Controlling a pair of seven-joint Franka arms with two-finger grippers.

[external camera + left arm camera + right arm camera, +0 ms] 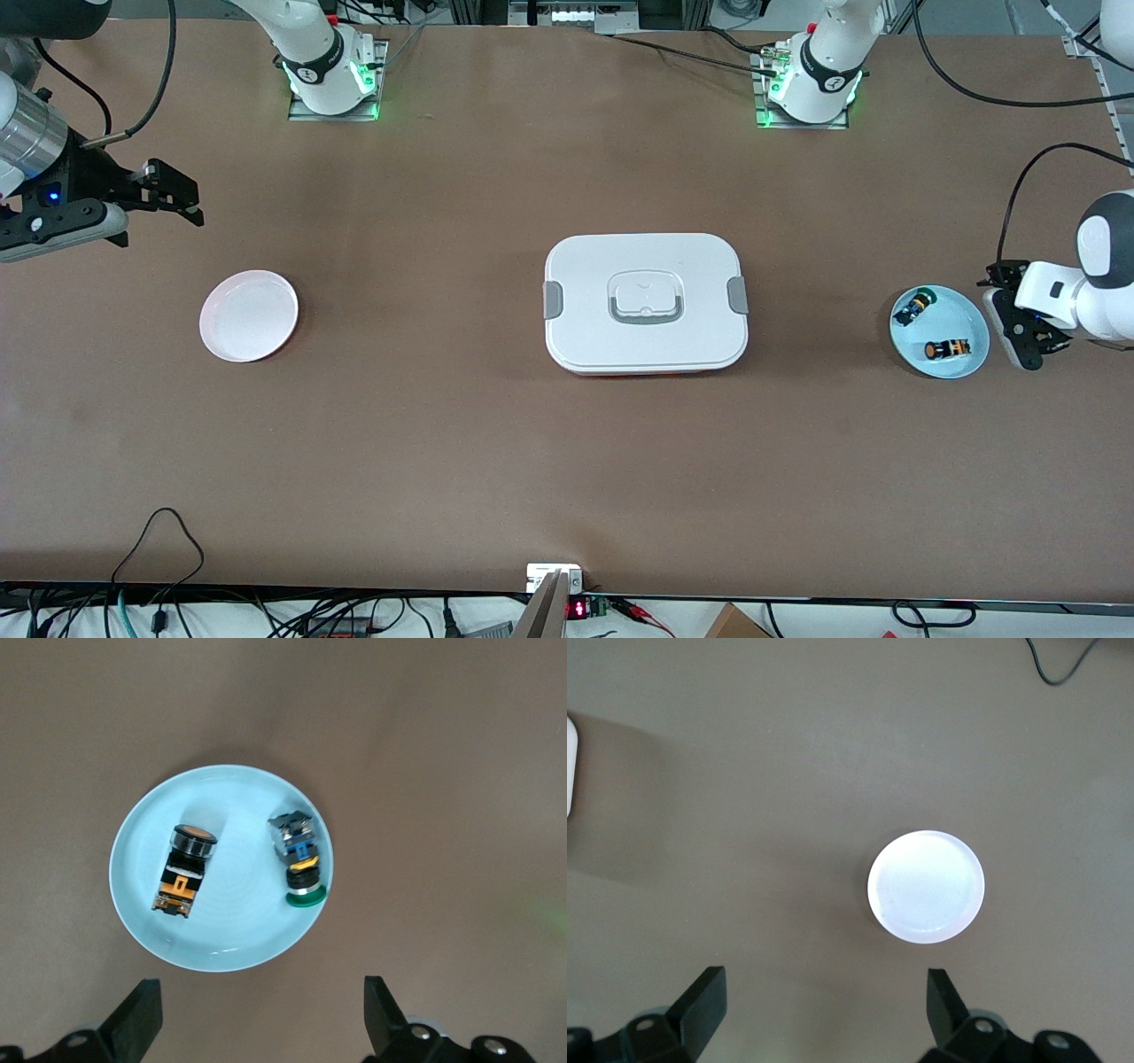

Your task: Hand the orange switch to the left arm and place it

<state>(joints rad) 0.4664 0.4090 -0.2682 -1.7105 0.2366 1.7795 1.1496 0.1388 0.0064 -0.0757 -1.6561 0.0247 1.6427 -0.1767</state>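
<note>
bench (443,425): matt brown, smooth | box (646,303): smooth white plastic, grey clips | blue plate (142,904): glossy pale glaze | white plate (926,887): smooth, slight sheen | orange switch (186,870): black plastic, shiny orange cap

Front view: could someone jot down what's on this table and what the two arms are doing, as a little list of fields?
Orange switch: lying in the pale blue plate, at the left arm's end
Green-tipped switch: same plate
White plate: at the right arm's end, nothing in it
Box: mid-table, lid on
Left gripper: open, beside the blue plate
Right gripper: open, waiting above the table near the white plate
</note>
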